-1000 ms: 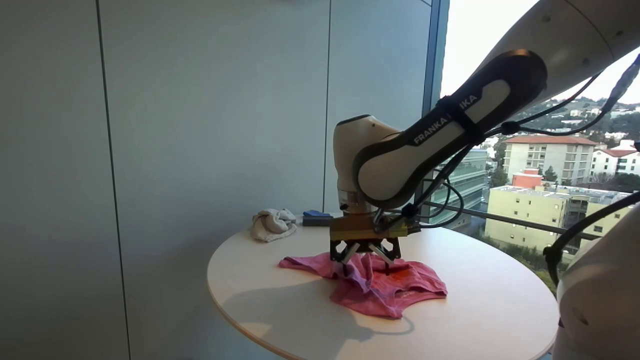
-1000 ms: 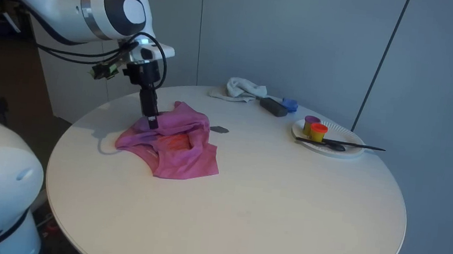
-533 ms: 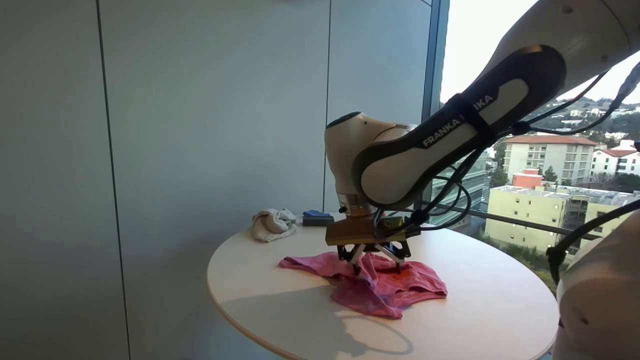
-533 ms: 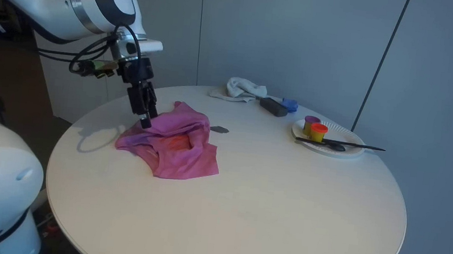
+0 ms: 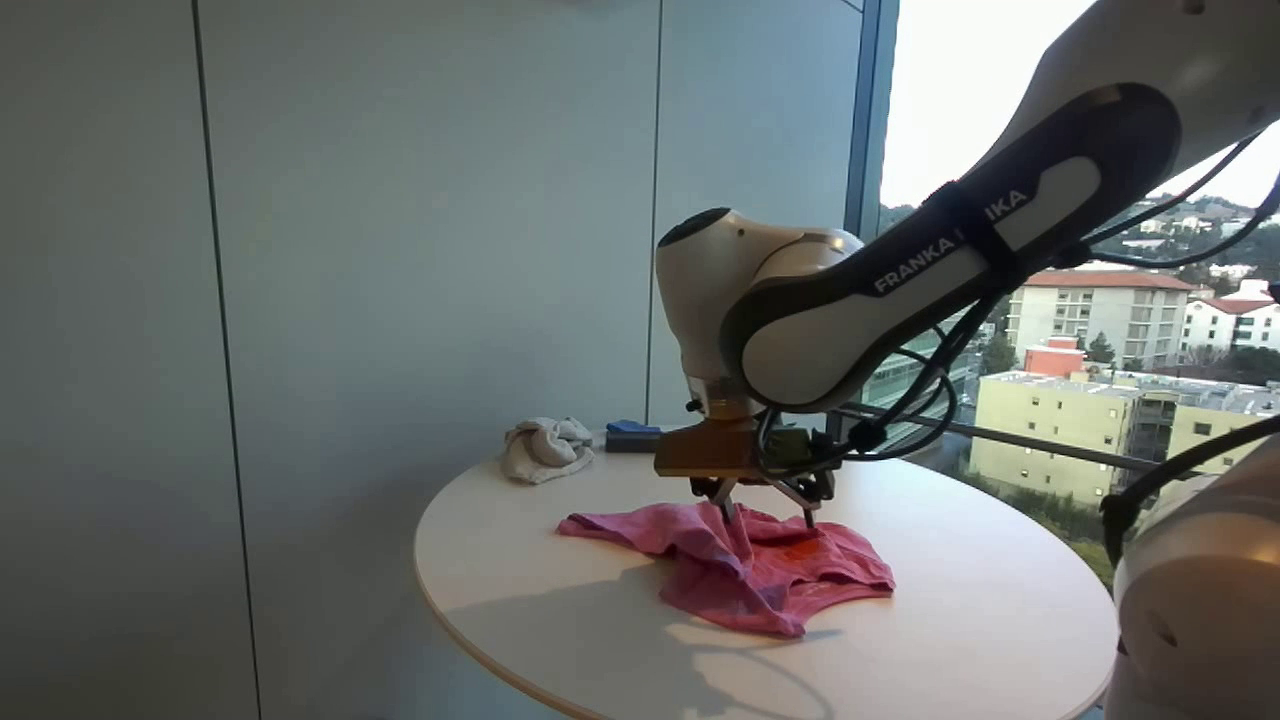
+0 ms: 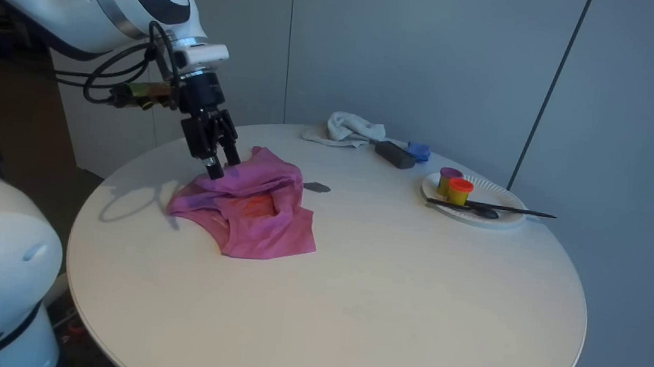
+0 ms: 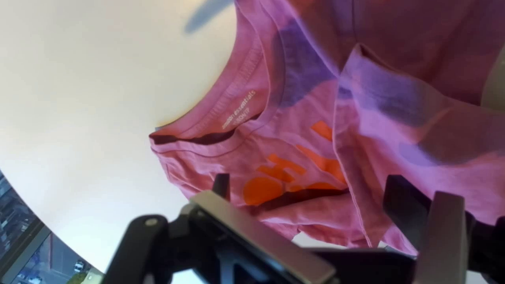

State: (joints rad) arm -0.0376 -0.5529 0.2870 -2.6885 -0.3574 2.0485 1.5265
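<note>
On the left of the round table [image 6: 380, 311] in an exterior view lies a pink shirt [image 6: 249, 202]. One bit is already flopped over; the rest lies loose and lumpy, not smoothed or picked up. The gripper [image 6: 225, 167] hangs over it, its fingers [image 7: 404, 208] wide and holding nothing; I can't tell if they touch it. Far off sits a pale cloth [image 6: 352, 129]; right of it, a plate [image 6: 502, 197].

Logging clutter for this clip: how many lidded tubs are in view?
2: in an exterior view, a purple-lidded tub and, just in front of it, an orange-lidded tub, both on the white plate.
</note>
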